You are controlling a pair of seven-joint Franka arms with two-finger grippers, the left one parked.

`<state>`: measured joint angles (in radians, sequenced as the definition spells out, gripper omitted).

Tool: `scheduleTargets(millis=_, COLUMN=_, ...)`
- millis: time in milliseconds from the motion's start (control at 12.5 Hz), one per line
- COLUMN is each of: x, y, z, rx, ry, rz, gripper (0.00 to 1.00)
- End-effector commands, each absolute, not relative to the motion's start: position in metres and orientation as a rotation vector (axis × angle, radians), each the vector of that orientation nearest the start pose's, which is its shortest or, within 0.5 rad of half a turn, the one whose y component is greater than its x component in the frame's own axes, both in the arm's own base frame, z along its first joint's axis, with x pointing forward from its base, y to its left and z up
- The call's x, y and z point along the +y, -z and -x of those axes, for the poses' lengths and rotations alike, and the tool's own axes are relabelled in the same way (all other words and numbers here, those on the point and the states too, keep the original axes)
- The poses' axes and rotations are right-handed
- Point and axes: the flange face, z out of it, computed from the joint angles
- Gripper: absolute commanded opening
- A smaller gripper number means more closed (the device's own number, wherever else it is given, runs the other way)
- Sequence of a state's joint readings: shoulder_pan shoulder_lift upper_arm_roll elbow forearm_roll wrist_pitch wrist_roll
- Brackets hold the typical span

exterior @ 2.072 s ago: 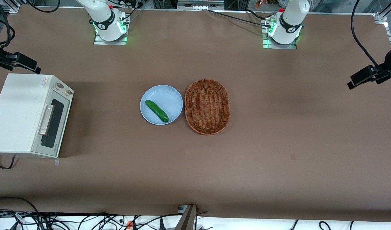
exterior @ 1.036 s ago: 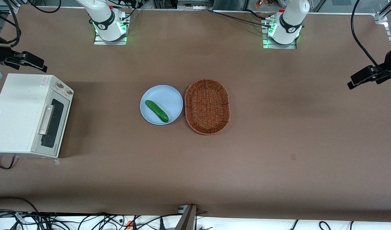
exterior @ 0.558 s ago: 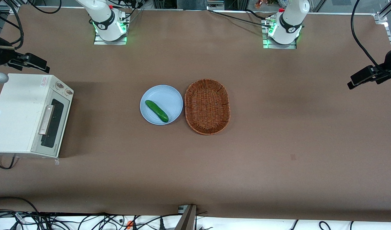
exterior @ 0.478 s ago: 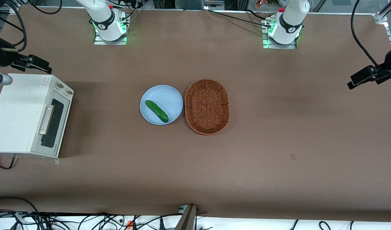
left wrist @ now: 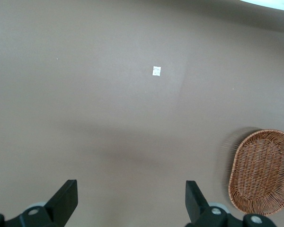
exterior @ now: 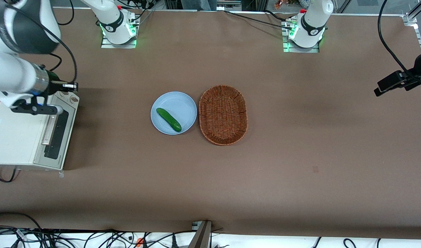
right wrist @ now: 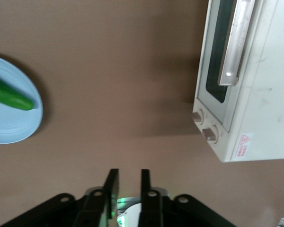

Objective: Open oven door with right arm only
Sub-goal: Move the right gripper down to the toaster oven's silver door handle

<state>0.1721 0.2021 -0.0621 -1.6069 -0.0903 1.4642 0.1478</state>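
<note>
Probably a lab: bolted arm bases (exterior: 119, 32), loose cables (exterior: 93, 237).

Even, diffuse overhead light; the brown table (exterior: 300, 155) stays matte, without glare. The oven (exterior: 17, 137) throws a soft shadow toward the plate (exterior: 182, 103) (broad, faint bands elsewhere). The right arm (exterior: 14, 51) looks slightly motion-blurred.

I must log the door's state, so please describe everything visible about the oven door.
The oven door is shut, flush with the cream oven. It has a dark glass window, a cream frame and a silver bar handle. Nothing touches it; the gripper hangs above the table by the knob end, fingers nearly closed.
</note>
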Motion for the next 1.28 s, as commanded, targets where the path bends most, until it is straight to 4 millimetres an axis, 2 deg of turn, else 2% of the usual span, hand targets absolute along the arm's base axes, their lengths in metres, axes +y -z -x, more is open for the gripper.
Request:
scheduleTargets(millis=0, x=0.055, y=-0.454, z=-0.596, rx=0.027, ry=-0.579, rz=3.356, gripper=0.08)
scheduleTargets(millis=159, x=0.049, y=-0.428, z=-0.607, rx=-0.013, ry=-0.612, rz=3.446, gripper=0.0)
scheduleTargets(millis=399, x=0.038, y=-0.39, z=-0.621, rx=-0.133, ry=-0.689, rz=3.561, gripper=0.0)
scheduleTargets(millis=638, x=0.028, y=-0.374, z=-0.629, rx=-0.266, ry=-0.744, rz=3.622, gripper=0.0)
scheduleTargets(millis=877, x=0.009, y=-0.373, z=-0.639, rx=-0.406, ry=-0.722, rz=3.63, gripper=0.0)
scheduleTargets(millis=1036, x=-0.007, y=-0.363, z=-0.647, rx=-0.446, ry=-0.702, rz=3.654, gripper=0.0)
scheduleTargets(millis=1196, x=-0.01, y=-0.359, z=-0.653, rx=-0.453, ry=-0.689, rz=3.658, gripper=0.0)
